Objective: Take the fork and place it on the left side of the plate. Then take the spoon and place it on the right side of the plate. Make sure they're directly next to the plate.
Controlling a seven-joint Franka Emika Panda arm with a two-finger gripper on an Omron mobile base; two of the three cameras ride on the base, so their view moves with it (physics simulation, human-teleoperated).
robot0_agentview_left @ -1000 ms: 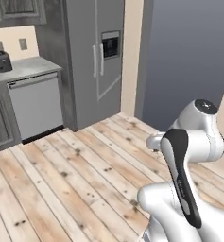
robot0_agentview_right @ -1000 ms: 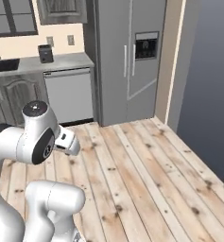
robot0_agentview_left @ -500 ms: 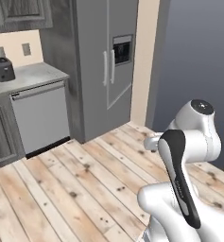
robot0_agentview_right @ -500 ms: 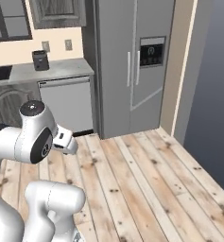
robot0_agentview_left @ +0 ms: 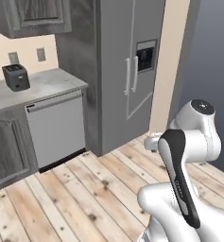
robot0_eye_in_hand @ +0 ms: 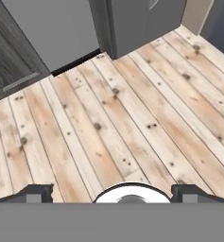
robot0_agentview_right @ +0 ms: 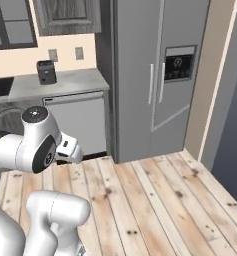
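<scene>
The fork, the spoon and the plate are out of view. In the hand view my gripper [robot0_eye_in_hand: 116,194] points down at the bare plank floor. Its two dark fingertips [robot0_eye_in_hand: 35,193] stand far apart at the bottom edge, open, with nothing between them. The arm is folded up close over the base, and the hand [robot0_agentview_right: 69,149] hangs well above the floor.
A tall grey fridge [robot0_agentview_left: 127,71] stands ahead, with a steel dishwasher [robot0_agentview_left: 56,127] to its left under a grey counter [robot0_agentview_left: 42,87]. A black toaster [robot0_agentview_left: 15,77] sits on the counter. A dark wall [robot0_agentview_right: 230,130] lies to the right. Wooden floor [robot0_eye_in_hand: 113,108] stretches between me and the cabinets.
The whole picture has shifted: fridge, dishwasher and counter have slid to the right and grown larger, so the base has driven. The arm keeps its pose and the gripper stays open.
</scene>
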